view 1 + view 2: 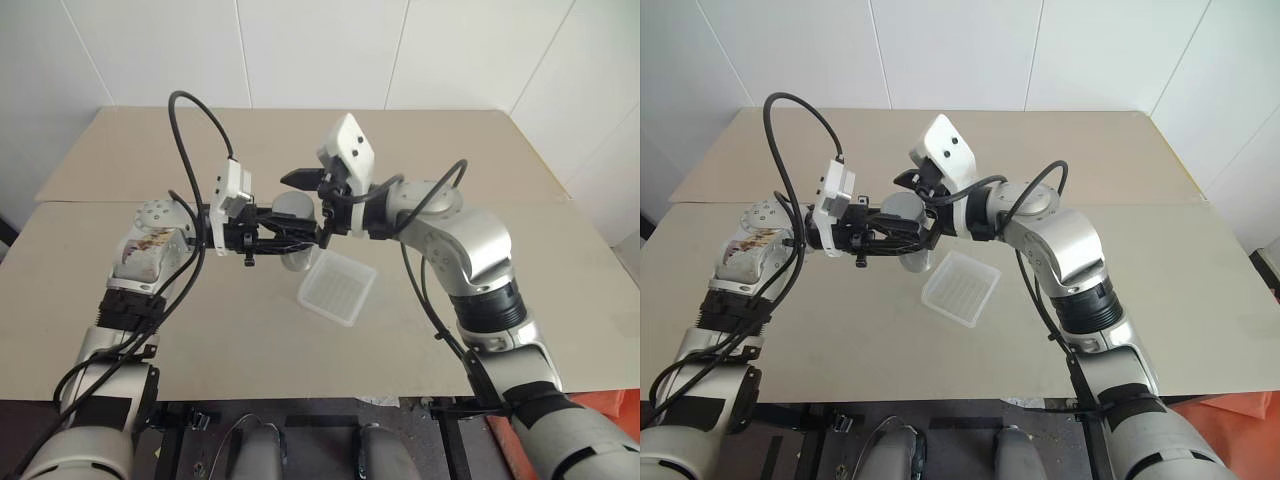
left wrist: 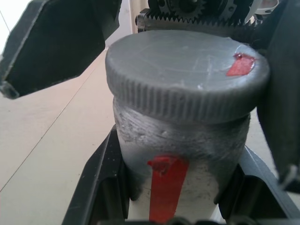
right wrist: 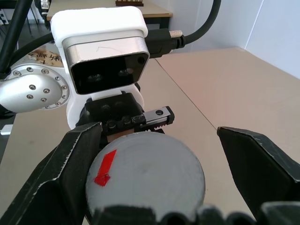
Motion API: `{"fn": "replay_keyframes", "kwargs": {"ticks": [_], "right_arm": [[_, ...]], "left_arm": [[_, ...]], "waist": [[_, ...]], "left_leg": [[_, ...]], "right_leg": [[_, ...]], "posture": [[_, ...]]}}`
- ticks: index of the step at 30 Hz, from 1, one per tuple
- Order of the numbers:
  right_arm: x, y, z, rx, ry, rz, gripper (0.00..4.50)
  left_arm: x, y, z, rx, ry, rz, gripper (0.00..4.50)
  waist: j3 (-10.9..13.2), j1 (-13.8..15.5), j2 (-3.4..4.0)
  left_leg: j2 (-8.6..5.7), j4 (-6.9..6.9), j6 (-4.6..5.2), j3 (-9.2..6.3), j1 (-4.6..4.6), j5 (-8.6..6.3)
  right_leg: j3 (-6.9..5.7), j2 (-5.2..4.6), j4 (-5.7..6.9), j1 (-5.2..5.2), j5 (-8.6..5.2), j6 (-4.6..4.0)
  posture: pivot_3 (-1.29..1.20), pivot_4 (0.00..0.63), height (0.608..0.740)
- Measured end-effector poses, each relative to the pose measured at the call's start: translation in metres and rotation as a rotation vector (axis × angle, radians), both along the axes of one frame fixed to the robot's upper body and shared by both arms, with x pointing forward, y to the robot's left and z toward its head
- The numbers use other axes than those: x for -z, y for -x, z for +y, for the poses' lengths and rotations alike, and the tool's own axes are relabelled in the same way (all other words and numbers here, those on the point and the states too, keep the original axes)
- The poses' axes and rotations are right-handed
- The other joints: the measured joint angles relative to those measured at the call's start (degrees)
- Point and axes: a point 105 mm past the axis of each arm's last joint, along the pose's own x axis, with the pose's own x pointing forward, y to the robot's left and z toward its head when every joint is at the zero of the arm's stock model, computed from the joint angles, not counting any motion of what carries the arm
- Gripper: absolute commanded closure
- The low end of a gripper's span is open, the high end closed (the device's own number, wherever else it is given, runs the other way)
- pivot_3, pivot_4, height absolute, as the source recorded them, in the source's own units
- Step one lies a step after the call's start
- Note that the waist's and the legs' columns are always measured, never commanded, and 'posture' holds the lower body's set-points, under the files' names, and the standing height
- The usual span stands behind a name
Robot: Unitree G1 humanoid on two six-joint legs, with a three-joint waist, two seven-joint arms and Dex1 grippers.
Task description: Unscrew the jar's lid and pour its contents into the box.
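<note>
I have the jar [image 2: 180,154] held up in the air above the tabletop [image 1: 450,160], between the two arms and just up and to the left of the box [image 1: 338,286], which sits on the tabletop below. The jar looks like light, stiff plastic with rough, scuffed walls, and I'd expect it to slip if the clamp loosens. The lid [image 2: 187,75] has a ribbed edge, and that knurled rim is where I want to take hold. My left end effector [image 2: 180,187] is clamped on the jar's body, below the lid. My right end effector [image 3: 159,173] stands wide apart, its fingers [image 3: 70,164] straddling the lid on either side, not yet pressing on it as far as I can judge.
</note>
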Motion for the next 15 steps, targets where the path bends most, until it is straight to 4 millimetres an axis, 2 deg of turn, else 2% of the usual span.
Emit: {"fn": "replay_keyframes", "kwargs": {"ticks": [6,11,15], "right_arm": [[0.008,0.002,-0.023,-0.005,0.018,0.015,0.03],[0.004,-0.021,-0.076,0.189,0.011,0.007,0.03],[0.005,-0.017,-0.086,0.199,-0.002,0.006,0.03]], "left_arm": [[0.002,0.0,0.012,-0.044,-0.002,0.021,2.57],[0.002,0.01,0.021,-0.027,-0.005,0.012,2.57],[-0.001,0.012,0.02,-0.02,-0.006,0.002,2.57]], "waist": [[0.0,0.01,0.0],[0.0,0.24,0.0],[0.0,-0.05,0.0]], "left_leg": [[0.01,0.0,0.0,0.0,-0.01,0.0],[-0.01,-0.01,0.0,0.01,0.0,0.0],[0.0,-0.02,0.0,0.01,0.01,0.0]], "right_leg": [[0.0,0.0,-0.01,0.0,0.0,0.0],[-0.02,-0.04,-0.07,0.01,0.0,0.0],[0.01,-0.01,-0.06,0.0,0.0,0.0]], "posture": [[0.0,0.15,0.74],[0.0,0.15,0.74],[0.0,0.15,0.74]]}}
